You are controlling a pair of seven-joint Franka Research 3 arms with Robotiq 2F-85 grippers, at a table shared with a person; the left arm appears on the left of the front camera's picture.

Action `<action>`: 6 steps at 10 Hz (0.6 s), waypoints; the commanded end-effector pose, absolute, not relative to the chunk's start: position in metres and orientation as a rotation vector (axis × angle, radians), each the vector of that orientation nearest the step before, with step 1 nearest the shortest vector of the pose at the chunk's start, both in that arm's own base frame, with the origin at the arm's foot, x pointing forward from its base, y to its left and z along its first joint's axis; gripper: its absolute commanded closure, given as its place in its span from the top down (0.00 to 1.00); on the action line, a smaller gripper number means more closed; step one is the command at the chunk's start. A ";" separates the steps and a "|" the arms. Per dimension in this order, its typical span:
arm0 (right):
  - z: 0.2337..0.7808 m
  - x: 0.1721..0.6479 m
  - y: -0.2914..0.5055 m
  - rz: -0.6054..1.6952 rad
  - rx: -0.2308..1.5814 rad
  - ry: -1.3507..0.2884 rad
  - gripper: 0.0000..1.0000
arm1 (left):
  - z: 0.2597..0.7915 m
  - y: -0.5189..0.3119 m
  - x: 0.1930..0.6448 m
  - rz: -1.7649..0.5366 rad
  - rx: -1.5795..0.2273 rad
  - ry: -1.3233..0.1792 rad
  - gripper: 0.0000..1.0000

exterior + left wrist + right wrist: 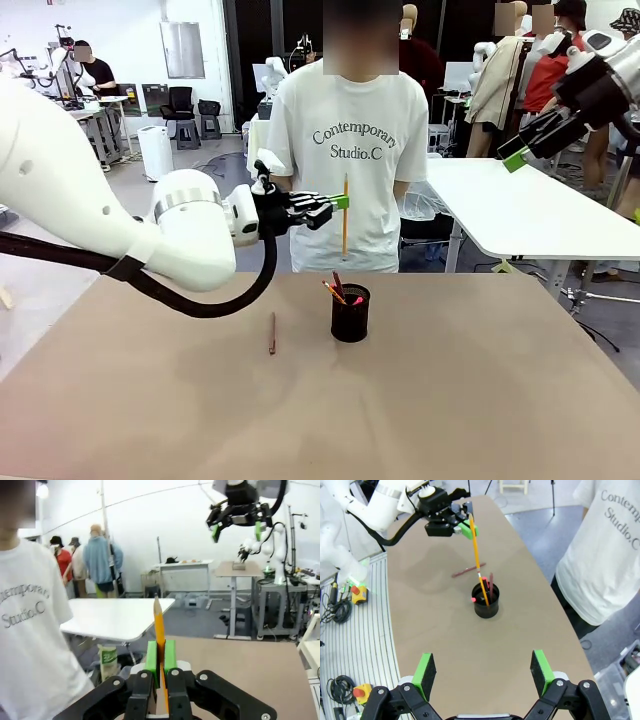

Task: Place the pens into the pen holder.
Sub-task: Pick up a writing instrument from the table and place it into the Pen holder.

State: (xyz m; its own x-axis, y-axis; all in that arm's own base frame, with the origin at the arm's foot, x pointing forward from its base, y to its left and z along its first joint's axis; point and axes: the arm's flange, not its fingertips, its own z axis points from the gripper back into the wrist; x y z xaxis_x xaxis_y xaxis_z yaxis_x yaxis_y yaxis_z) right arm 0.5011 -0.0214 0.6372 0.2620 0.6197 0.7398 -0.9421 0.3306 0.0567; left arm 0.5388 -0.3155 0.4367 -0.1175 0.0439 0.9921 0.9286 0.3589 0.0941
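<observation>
Left gripper (340,202), clamped on the upright yellow pen (345,225) above the holder (350,318), should centre over its mouth and lower straight before releasing; right gripper (483,671) hangs open, aside.

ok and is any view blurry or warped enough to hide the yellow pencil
Front view: even light, the yellow pencil in the left gripper is sharp against the person's white shirt. Left wrist view: a lamp flares top left and the wide lens bends straight lines, but the pencil is crisp. Right wrist view: the table edge bows, shadows are soft, the pen holder is clear.
</observation>
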 end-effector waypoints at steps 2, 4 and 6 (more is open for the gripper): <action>0.638 0.499 -0.021 1.134 0.559 -0.689 1.00 | 0.418 -0.318 0.544 -0.985 -0.950 -1.446 0.00; 0.638 0.499 -0.021 1.134 0.559 -0.689 1.00 | 0.428 -0.321 0.538 -0.981 -0.962 -1.481 0.00; 0.638 0.499 -0.021 1.134 0.559 -0.689 1.00 | 0.416 -0.317 0.533 -1.017 -0.916 -1.481 0.00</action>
State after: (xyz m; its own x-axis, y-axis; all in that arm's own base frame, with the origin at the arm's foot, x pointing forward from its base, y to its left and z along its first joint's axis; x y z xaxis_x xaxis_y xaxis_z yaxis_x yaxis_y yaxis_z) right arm 0.5011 -0.0214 0.6372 0.2620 0.6197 0.7398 -0.9421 0.3306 0.0567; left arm 0.5397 -0.3210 0.4174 -0.1008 0.0527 0.9935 0.9387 0.3359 0.0775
